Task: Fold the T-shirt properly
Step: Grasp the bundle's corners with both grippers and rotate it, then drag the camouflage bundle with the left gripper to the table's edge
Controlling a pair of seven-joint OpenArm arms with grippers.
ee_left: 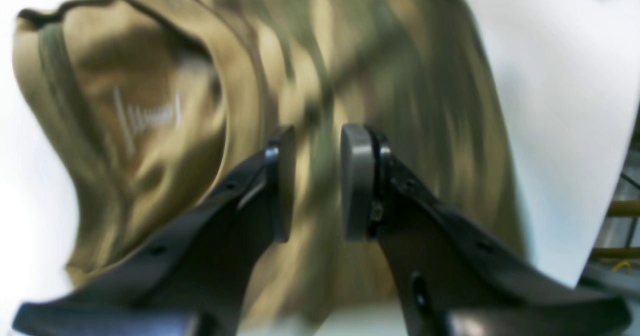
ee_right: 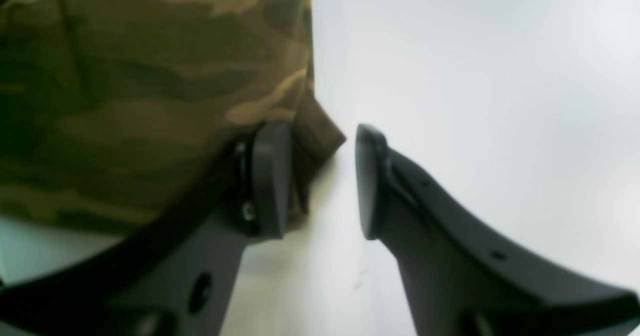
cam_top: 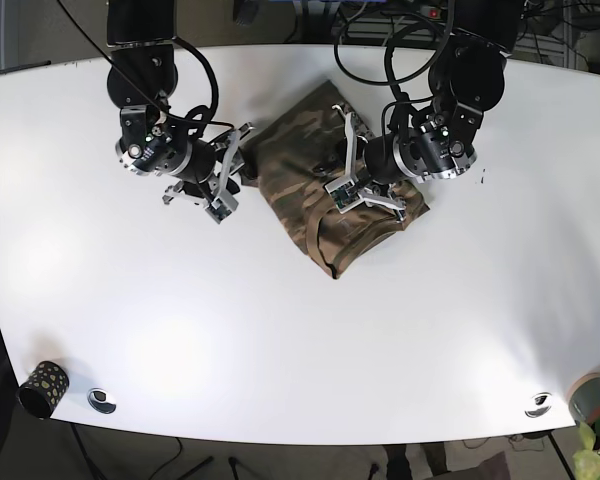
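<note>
1. We see the camouflage T-shirt (cam_top: 325,180) lying folded into a compact bundle on the white table (cam_top: 280,340), toward the far side and a little right of centre in the base view.
2. Its long axis runs diagonally in that view, from the far end near the table's back edge down toward the near-right, where the bundle ends in a broad edge.
3. In the left wrist view the collar opening (ee_left: 120,96) with a pale label inside sits at the left of the cloth, though the picture is motion-blurred.
4. Our left gripper (ee_left: 317,181) hangs above the shirt with its jaws nearly shut; cloth shows between them, but nothing is pinched.
5. Our right gripper (ee_right: 322,181) sits at the shirt's edge, jaws likewise nearly shut and empty.
6. One of its fingers (ee_right: 270,176) overlaps a corner of the fabric, while the other is over bare table beside the shirt.
7. At the table's near edge we see a dark patterned cup (cam_top: 42,388) at the left corner and small round discs (cam_top: 102,400) near both corners.
</note>
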